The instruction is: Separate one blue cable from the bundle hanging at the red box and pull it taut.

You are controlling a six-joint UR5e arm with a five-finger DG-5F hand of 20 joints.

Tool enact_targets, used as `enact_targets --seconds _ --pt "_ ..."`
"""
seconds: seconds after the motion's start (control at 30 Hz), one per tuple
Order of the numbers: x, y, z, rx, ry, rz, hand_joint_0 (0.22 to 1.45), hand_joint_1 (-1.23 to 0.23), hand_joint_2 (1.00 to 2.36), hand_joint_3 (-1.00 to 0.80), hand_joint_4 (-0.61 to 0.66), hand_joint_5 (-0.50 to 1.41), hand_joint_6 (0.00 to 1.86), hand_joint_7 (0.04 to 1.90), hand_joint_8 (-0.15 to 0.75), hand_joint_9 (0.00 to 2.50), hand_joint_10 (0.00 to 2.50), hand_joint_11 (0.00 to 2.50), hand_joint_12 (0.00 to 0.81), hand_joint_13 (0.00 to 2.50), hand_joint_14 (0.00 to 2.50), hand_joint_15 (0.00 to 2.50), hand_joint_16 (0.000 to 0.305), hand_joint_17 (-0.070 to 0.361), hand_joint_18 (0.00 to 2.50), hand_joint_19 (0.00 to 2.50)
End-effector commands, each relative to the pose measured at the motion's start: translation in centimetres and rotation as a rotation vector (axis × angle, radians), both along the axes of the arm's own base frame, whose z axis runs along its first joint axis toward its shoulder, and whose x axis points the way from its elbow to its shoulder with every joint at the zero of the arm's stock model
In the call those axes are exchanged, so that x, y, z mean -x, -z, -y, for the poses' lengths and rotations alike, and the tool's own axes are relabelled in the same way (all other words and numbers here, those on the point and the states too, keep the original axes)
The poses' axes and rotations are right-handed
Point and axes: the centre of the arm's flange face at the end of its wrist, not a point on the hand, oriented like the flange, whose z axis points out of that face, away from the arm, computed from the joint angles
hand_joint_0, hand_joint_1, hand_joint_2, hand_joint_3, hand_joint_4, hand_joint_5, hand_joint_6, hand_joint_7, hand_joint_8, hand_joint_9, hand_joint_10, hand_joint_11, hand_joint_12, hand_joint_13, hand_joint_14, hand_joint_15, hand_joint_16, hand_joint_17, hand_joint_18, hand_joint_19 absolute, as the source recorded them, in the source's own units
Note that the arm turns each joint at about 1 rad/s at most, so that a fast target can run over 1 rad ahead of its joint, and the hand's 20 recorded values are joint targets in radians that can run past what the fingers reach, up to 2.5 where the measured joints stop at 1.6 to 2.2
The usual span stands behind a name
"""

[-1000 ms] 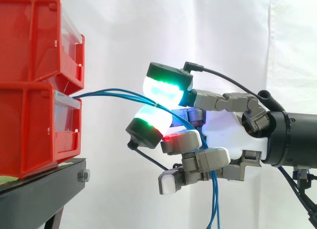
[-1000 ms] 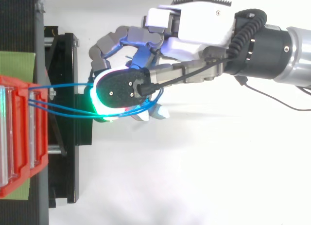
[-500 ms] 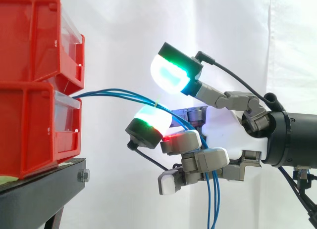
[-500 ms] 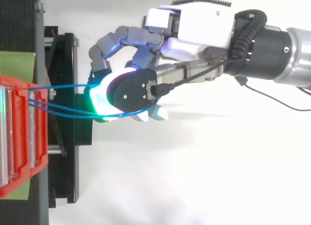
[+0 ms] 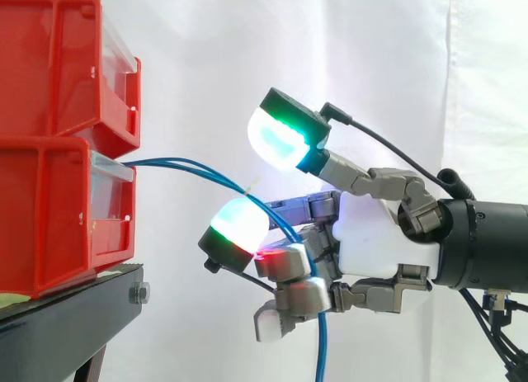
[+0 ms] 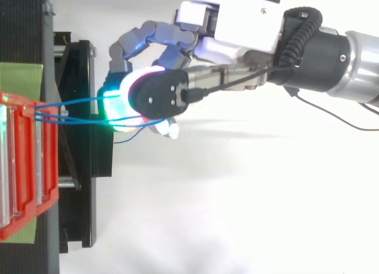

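Hooking the cables (image 5: 190, 165) that arch from the box (image 5: 58, 209), the hand (image 5: 379, 242) has lower fingers (image 5: 289, 262) curled round them and one pad (image 5: 276, 139) raised clear above, probably to let a single strand be picked out; none is taut

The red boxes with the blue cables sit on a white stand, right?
Not quite. The stand is black, not white, as the side view shows. The red boxes with the blue cables do sit on it.
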Motion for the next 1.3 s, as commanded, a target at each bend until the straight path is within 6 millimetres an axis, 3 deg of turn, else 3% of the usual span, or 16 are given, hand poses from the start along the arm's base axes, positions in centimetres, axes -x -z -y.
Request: enact_targets --seconds 0.0,0.37,0.5,0.63,0.87,0.97,1.03,1.13,1.27 --pt "0.0 -0.1 0.0 0.012 0.003 0.004 0.54 -0.48 1.00 -0.50 0.16 -0.23 0.75 1.08 0.332 1.04 0.02 1.13 0.392 1.09 0.02 0.84 0.051 0.114 0.73 0.55" --pt "-0.2 -0.3 -0.3 0.018 0.001 0.022 0.66 -0.67 1.02 -0.23 0.11 -0.25 0.85 1.07 0.297 0.98 0.02 1.10 0.351 0.94 0.02 0.72 0.043 0.096 0.65 0.51" --pt "-0.2 -0.3 -0.3 0.016 0.001 0.025 0.72 -0.79 1.02 -0.30 0.10 -0.25 0.87 1.02 0.279 0.95 0.02 1.09 0.339 0.83 0.02 0.66 0.041 0.092 0.61 0.47" --pt "-0.2 -0.4 0.0 0.015 0.002 0.024 0.78 -0.84 1.00 -0.50 0.08 -0.24 0.87 1.05 0.262 0.93 0.02 1.09 0.330 0.68 0.02 0.51 0.040 0.090 0.57 0.40" --pt "-0.3 -0.7 0.6 0.004 0.000 0.028 0.66 -0.95 1.00 -0.50 0.00 -0.21 0.86 1.10 0.229 0.91 0.02 1.07 0.325 0.47 0.01 0.30 0.041 0.093 0.44 0.30" --pt "-0.2 -1.0 0.7 0.003 -0.009 0.019 0.52 -0.90 1.00 -0.50 0.02 -0.20 0.85 1.05 0.238 0.90 0.02 1.02 0.339 0.43 0.01 0.27 0.045 0.101 0.38 0.31" --pt "0.1 -1.4 0.7 0.005 -0.020 0.002 0.45 -0.76 1.00 -0.50 0.05 -0.18 0.81 1.05 0.264 0.94 0.02 0.97 0.361 0.44 0.01 0.27 0.050 0.112 0.40 0.34" --pt "0.4 -1.7 0.8 0.008 -0.020 -0.012 0.48 -0.51 1.00 -0.50 0.04 -0.15 0.78 1.10 0.273 1.03 0.02 0.94 0.359 0.52 0.01 0.30 0.048 0.107 0.44 0.38" --pt "0.7 -2.4 1.2 0.010 -0.015 -0.019 0.51 -0.40 1.00 -0.50 0.07 -0.15 0.77 1.11 0.294 1.07 0.02 0.95 0.359 0.61 0.01 0.36 0.046 0.103 0.49 0.43"
